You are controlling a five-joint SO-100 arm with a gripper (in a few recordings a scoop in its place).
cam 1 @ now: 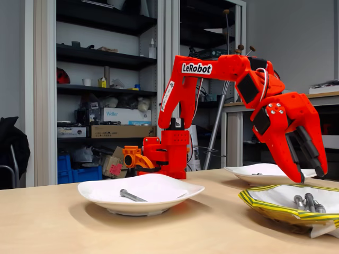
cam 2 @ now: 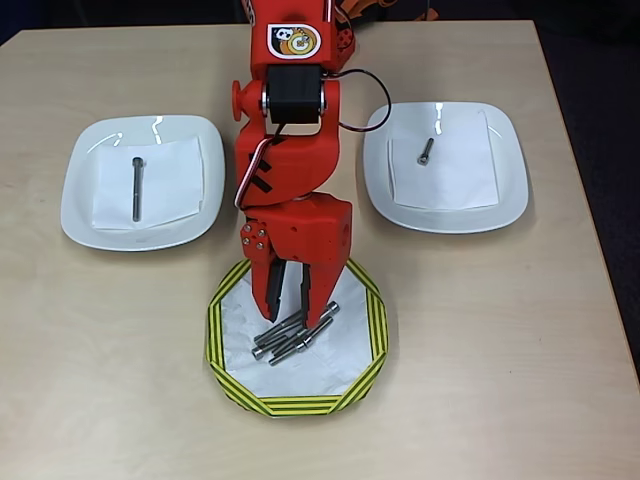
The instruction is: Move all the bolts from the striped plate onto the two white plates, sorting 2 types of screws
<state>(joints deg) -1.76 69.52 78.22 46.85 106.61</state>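
We find the gripper (cam 2: pixel 297 315) poised over the striped plate (cam 2: pixel 226 365) at the near edge of the tabletop (cam 2: pixel 520 350), its fingers (cam 2: pixel 270 295) spread apart and holding nothing; in the overhead view the tips straddle the upper end of the bolt pile (cam 2: pixel 290 337); in the fixed view the tips hang just above the plate rim, and we cannot tell whether they touch a bolt.

The pile: several long bolts lying side by side, touching, slanted across the white centre of the plate; whether a short one hides among them we cannot tell. One long bolt (cam 2: pixel 136 188) lies on the left white plate (cam 2: pixel 85 215) in the overhead view; one short bolt (cam 2: pixel 426 151) lies on the right white plate (cam 2: pixel 505 205); so sorting is begun, with most of the long kind left.

Handling, our judgement: the bolts are steel, rigid, small but dense, smooth and round, so prone to roll or slip out; nothing fragile. Best hold is across the shank near its middle, fingers square to the bolt's axis; a grip near the head would let it pivot. Because the bolts touch, closing on one at the edge of the pile risks dragging a neighbour; the paper plate is light and may shift.
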